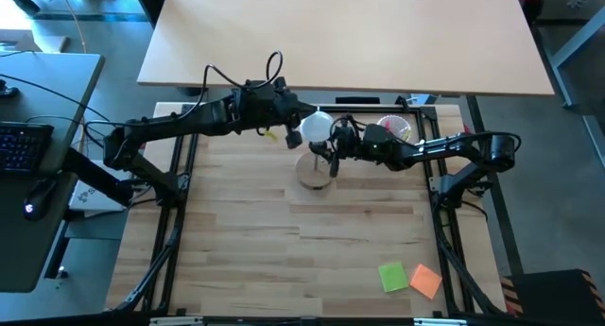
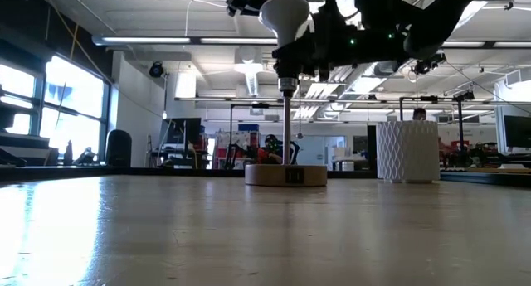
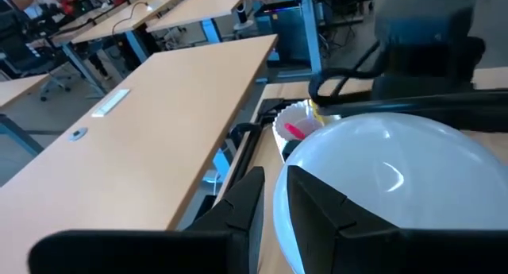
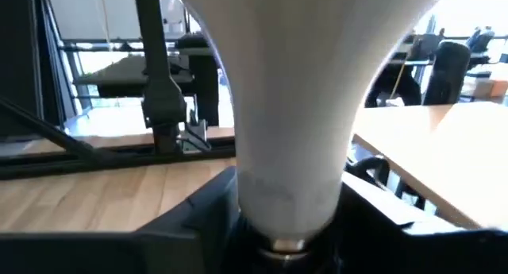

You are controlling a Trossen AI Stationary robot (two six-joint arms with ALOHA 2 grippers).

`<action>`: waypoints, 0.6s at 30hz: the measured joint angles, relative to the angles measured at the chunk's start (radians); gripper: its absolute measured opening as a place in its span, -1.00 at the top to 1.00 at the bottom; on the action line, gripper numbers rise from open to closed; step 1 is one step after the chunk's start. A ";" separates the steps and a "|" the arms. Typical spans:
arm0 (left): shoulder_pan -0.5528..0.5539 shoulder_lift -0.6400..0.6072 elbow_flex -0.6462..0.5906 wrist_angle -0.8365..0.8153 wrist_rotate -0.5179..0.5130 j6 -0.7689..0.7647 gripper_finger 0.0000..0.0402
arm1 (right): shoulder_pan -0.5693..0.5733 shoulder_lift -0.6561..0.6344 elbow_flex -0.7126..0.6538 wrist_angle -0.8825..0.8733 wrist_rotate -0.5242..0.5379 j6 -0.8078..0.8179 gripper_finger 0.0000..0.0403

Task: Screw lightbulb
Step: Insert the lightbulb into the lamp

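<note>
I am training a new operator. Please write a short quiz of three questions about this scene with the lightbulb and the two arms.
1. True or false: the lightbulb lies flat on the table.
2. Which stands behind the wooden lamp base in the low view, to its right? A) white ribbed cup B) keyboard C) green sticky note
3. Fill in: the left gripper meets the bulb at its round ____, the right gripper at its narrow neck.

Key
1. False: it is upright, high above the base, screw end down on the lamp's stem.
2. A
3. globe
</note>
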 joint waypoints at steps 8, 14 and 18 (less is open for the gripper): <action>-0.006 0.003 -0.003 0.044 0.001 0.001 0.73 | 0.000 -0.073 0.002 -0.052 0.004 -0.043 -0.17; -0.008 0.003 -0.003 0.051 0.000 0.001 0.73 | 0.000 -0.142 0.004 -0.107 0.004 -0.043 -0.18; -0.012 -0.003 -0.004 0.061 0.000 0.005 0.73 | 0.000 -0.187 0.005 -0.210 0.008 -0.043 -0.18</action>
